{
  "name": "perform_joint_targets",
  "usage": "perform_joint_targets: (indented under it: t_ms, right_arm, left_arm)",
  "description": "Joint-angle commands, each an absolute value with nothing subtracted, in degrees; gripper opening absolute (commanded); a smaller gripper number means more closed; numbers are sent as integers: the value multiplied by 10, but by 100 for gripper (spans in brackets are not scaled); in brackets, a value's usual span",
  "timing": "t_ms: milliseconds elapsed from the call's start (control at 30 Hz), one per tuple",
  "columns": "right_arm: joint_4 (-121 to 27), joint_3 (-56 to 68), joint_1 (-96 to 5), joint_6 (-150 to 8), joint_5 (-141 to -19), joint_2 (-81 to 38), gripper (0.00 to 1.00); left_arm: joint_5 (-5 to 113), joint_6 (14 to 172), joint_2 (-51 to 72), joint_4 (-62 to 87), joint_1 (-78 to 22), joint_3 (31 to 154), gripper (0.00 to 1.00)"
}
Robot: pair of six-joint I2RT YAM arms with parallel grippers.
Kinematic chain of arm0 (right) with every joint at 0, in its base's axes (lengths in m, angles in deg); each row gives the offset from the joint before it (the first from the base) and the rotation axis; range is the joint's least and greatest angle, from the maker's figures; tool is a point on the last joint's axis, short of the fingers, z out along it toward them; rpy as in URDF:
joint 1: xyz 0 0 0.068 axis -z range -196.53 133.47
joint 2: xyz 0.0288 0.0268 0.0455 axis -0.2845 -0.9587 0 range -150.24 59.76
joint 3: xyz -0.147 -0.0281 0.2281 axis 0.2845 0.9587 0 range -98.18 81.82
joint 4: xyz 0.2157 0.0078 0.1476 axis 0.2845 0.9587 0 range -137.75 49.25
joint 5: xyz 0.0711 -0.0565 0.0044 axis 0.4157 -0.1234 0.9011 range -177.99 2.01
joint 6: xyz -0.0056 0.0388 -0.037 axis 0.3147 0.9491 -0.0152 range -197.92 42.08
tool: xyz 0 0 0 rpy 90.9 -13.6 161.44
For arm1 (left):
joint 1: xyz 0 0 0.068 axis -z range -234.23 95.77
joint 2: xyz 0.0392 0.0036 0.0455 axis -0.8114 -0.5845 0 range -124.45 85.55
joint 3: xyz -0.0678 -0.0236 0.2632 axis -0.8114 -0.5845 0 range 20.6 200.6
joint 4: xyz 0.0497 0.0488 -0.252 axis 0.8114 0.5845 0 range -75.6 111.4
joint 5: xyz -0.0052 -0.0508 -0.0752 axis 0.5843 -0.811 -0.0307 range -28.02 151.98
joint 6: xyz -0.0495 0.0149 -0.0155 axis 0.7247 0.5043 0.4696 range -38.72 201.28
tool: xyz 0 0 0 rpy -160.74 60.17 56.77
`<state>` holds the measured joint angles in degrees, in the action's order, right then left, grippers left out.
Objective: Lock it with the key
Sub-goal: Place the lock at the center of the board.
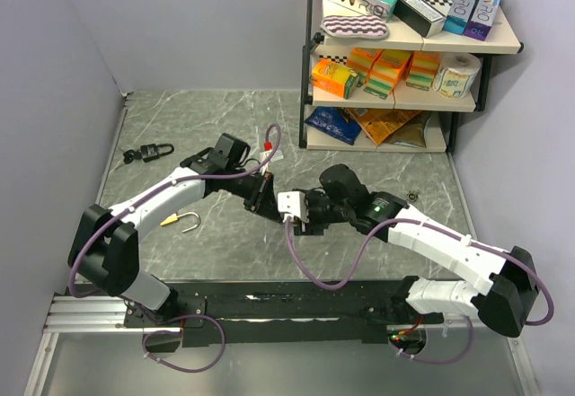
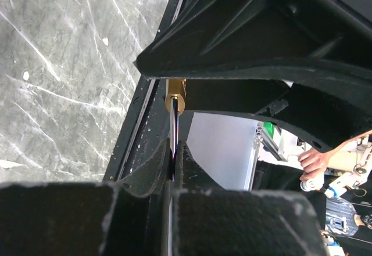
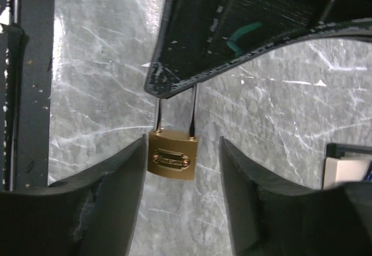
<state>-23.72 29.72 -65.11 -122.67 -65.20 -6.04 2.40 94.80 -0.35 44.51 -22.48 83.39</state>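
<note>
Grey marbled counter (image 1: 225, 118) under both arms, and all the action is at the middle of it, around the brass padlock (image 3: 172, 157). It hangs in the air by its shackle (image 3: 192, 111), body down and upright in the right wrist view. The left gripper (image 2: 173, 145) has it from above, jaws pressed together on the thin steel shackle, and the left wrist view shows the brass body just beyond the fingertips. The right gripper (image 3: 183, 148) is on the padlock too, its jaws apart with one on either side of the brass body. One finger (image 3: 125, 175) sits right against the padlock's edge, touching or all but touching, while the other stands a little clear of the opposite edge. From overhead the padlock itself is hidden where the two grippers meet. Left of the padlock and nearer the arm bases, a small gold-coloured piece with a silver loop (image 1: 182, 222) lies flat on the counter, too small to name. Further left of the padlock and further back, a black padlock with keys (image 1: 153, 152) rests on the stone. Well to the right of the padlock and behind it stands a shelf unit (image 1: 404, 46) stocked with boxes, packets, a sponge and a toilet roll.
</note>
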Motion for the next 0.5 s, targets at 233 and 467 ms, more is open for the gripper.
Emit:
perform_joint_targets:
  t_ms: [233,467]
  right_arm:
    - [-262,278,-657,-1206,-689,-62,12]
    - [-202,264,-574,-1108,-615,-56,0]
  left_arm:
    - [19,959,26,430,-221,834,12]
    - [34,997,59,388,-300,802,99]
